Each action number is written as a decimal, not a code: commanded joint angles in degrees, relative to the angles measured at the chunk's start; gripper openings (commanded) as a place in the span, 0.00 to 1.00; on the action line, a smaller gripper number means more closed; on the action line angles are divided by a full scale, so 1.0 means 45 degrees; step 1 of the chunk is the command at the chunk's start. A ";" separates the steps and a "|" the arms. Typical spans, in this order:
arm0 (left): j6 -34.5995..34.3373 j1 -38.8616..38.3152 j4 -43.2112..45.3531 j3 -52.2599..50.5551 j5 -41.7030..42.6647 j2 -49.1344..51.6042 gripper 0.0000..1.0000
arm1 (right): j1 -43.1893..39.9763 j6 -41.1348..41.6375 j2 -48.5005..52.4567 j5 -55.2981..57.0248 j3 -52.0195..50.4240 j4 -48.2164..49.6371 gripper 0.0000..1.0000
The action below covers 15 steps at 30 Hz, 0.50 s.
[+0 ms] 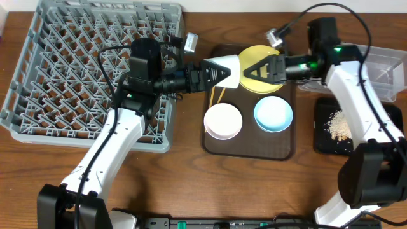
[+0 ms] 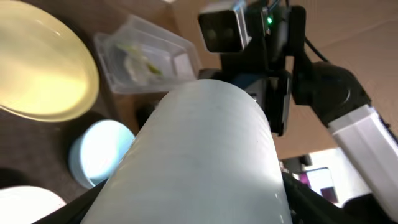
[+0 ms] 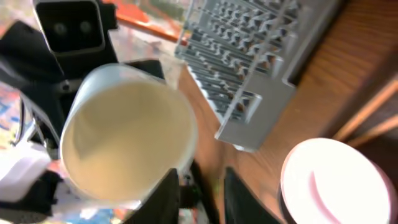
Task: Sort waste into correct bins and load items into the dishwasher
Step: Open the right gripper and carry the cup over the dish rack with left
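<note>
Grey rack (image 1: 63,63): left of the brown tray (image 1: 248,145); a strip of bare wood runs between its right rim and the tray's left edge.
Left gripper (image 1: 207,71): above the tray's left edge, fingers clasped round the cup.
Cup (image 1: 226,70): off the table, on its side in the air over the tray's far left corner, mouth turned right.
Chopsticks (image 1: 219,95): on the tray, along its left side, under the cup.
White bowl (image 1: 222,121): on the tray's left half, toward the near end.
Right gripper (image 1: 249,70): over the tray's far end, above the plate (image 1: 257,86); fingers parted with a gap between them, the cup's rim just beside them.
Blue bowl (image 1: 273,113): on the tray's right half, apart from the white bowl.
Open room: the tray's near end is bare, and bare wood lies in front of the tray.
Black tray (image 1: 323,144): right of the brown tray with a narrow gap of wood between; crumbs (image 1: 339,124) lie in it.
Tub (image 1: 381,52): right of the brown tray's far end; the picture's edge cuts its right side.
Left wrist view only: pale and green scraps (image 2: 142,64) lie in the tub; overhead its contents are unclear.
Right wrist view only: looks straight into the cup's mouth, with the rack's corner behind it.
</note>
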 commanded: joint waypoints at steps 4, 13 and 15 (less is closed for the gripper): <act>0.1394 0.0457 -0.0291 0.0214 -0.1132 -0.0097 0.12 | -0.0831 -0.1375 0.0015 0.0291 -0.0087 -0.0850 0.41; 0.3677 0.2025 -0.3322 0.0214 -0.3648 -0.0257 0.06 | -0.1039 -0.2195 0.0015 0.4619 -0.0087 -0.2395 0.33; 0.3920 0.2482 -0.3784 0.0214 -0.3925 -0.0437 0.06 | -0.1039 -0.2511 0.0015 0.5275 -0.0087 -0.2817 0.32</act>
